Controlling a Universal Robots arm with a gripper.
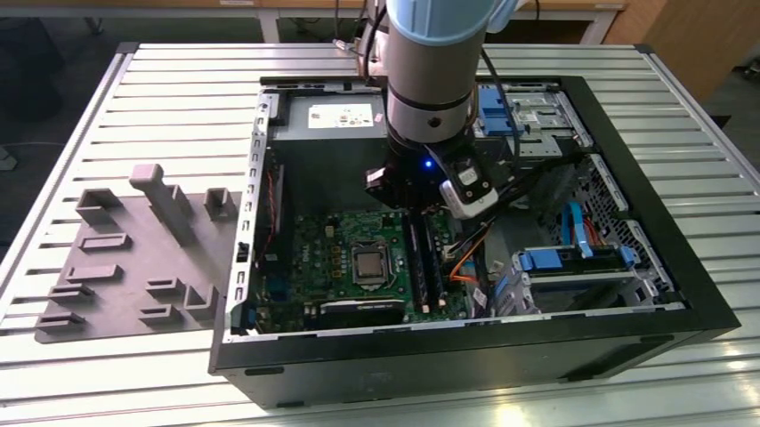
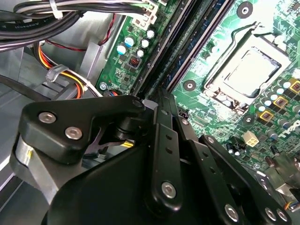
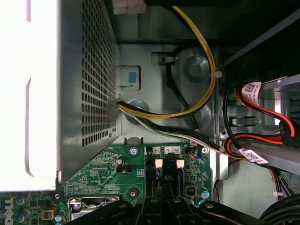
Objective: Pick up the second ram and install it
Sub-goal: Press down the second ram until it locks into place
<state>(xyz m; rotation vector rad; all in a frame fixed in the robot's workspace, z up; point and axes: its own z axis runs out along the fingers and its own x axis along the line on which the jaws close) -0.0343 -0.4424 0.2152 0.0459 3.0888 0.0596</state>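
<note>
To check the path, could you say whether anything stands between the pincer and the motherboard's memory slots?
Nothing visible does: the pincer hangs right over the black memory slots; the red and black cables lie off to one side.

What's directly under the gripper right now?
The gripper hangs over the motherboard's long black memory slots, beside the processor socket. Its own linkage covers whatever lies at its fingertips.

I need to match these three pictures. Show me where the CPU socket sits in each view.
Exterior view: CPU socket mid-motherboard, on the exterior view's left of the black memory slots.
Second wrist view: socket with silver frame, beside the slots, across them from the cable bundle.
First wrist view: a strip of its frame, near the perforated grey box.
Shared landmark: the memory slots.
</note>
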